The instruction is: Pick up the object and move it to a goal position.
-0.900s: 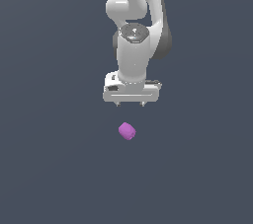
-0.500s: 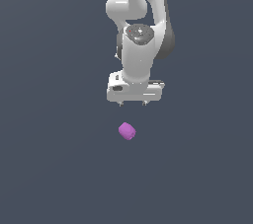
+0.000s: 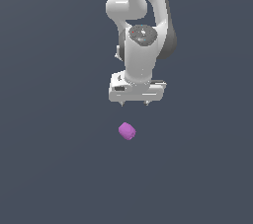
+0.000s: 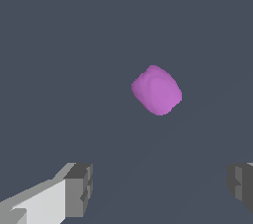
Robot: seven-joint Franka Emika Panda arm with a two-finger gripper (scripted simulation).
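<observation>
- The gripper (image 3: 135,103) hangs above the purple lump (image 3: 127,131), fingers (image 4: 79,190) spread wide, holding nothing.
- The lump lies on the bare grey floor (image 3: 49,168), clear of both fingers.
- I'd centre over it first, then drop straight down.

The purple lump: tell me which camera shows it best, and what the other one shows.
The wrist view. There the purple lump is large, unobstructed and shows its rounded, stubby shape, ahead of the open fingers. The exterior view shows it only as a tiny magenta blob below the gripper, untouched.
</observation>
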